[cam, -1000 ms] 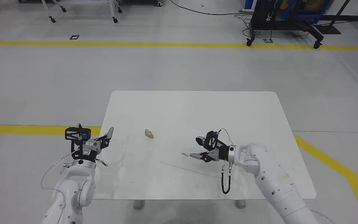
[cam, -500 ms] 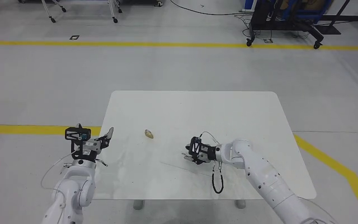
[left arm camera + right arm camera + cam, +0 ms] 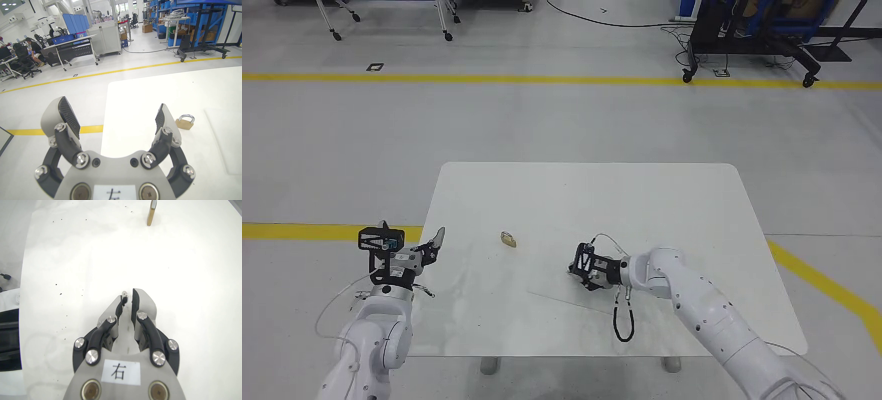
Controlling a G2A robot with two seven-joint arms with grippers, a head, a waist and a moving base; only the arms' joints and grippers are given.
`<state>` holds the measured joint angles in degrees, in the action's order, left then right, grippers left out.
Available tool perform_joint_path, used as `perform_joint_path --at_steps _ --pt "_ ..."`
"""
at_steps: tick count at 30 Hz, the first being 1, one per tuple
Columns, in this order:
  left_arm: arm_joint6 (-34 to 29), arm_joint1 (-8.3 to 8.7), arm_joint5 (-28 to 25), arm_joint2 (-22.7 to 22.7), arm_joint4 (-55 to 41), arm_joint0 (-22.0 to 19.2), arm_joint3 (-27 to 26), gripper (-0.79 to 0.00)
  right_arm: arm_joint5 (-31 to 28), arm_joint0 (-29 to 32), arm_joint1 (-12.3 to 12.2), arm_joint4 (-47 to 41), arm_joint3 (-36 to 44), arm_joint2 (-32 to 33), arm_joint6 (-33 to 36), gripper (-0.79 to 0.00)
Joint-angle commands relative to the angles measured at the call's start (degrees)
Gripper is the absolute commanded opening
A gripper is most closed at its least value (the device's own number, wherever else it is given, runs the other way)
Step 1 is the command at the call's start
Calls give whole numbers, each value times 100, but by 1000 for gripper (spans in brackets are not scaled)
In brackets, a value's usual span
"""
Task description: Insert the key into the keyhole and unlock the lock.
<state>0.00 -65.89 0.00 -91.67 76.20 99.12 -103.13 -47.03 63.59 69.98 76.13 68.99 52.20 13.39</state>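
1. The left hand point(image 3: 112, 106) hangs at the near left edge of the desk point(image 3: 662, 195), one finger over the floor and the other over the desktop. Its fingers are spread wide and hold nothing.
2. The right hand point(image 3: 128, 293) is low over the near middle of the desk, pointing toward the left hand's side. Its fingers are drawn in to a narrow slot.
3. The key point(image 3: 124, 297) sits in that slot at the fingertips. It is small, with a dark head and a silver end, and it rests against one pad. A sliver of desk shows between it and the other pad, so I judge the pinch not yet complete.
4. Farther out, between the two hands, the brass padlock point(image 3: 184, 122) stands upright on the desk. Its shackle is closed and neither hand touches it. It is well apart from the key.
5. Progress, as I judge it, is at the very start, with the key only now being picked up.
   - Left to do: secure the key and lift it.
   - Steady the padlock, most likely with the free left hand.
   - Line the blade up with the keyhole, which I cannot make out from here.
   - Insert the key, turn it, and release the shackle.
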Motion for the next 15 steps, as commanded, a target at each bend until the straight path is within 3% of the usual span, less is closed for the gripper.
perform_joint_path --at_steps 1,15 --pt "0 0 0 0 0 0 0 0 10 -10 0 -6 -1 -9 -24 -785" --pt "0 0 0 0 0 0 0 0 43 15 -85 208 362 119 -283 -785"
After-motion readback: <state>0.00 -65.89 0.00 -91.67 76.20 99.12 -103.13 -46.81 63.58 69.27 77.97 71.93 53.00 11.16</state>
